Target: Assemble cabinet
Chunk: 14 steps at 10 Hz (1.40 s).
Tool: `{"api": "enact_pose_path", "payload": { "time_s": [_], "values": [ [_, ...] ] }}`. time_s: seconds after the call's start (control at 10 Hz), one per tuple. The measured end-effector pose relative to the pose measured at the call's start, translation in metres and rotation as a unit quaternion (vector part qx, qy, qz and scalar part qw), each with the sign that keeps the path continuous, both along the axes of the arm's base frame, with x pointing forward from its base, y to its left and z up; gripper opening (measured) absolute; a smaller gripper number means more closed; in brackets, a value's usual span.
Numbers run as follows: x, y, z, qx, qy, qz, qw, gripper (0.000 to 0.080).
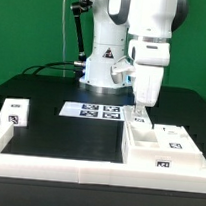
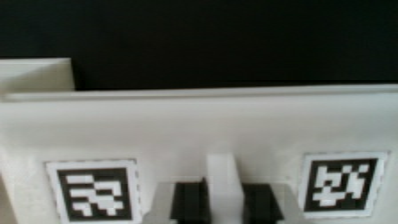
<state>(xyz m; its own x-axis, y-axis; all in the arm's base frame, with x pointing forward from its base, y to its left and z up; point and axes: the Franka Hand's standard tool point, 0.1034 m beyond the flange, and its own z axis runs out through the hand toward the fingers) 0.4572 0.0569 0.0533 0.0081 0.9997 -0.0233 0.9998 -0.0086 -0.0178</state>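
Note:
The white cabinet body lies at the exterior view's right, open side up, with small tags on its faces. My gripper reaches straight down onto its far left corner. In the wrist view my gripper has its dark fingers pressed on either side of the thin upright handle of a white cabinet door. Beyond that handle is a broad white cabinet face with two tags. A separate small white cabinet part with a tag lies at the exterior view's left.
The marker board lies in front of the robot base. A low white border wall runs along the front and left of the black table. A pale edge shows beyond the cabinet in the wrist view.

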Motion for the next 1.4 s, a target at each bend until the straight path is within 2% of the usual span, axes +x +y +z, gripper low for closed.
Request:
{"api": "enact_pose_path", "payload": {
  "time_s": [0.8, 1.4],
  "values": [
    [-0.0007, -0.0007, -0.0013, -0.002, 0.005, -0.001, 1.0, 0.0068],
    [-0.0027, 0.0028, 0.0008, 0.006, -0.013, -0.01, 1.0, 0.0068]
  ]
}}
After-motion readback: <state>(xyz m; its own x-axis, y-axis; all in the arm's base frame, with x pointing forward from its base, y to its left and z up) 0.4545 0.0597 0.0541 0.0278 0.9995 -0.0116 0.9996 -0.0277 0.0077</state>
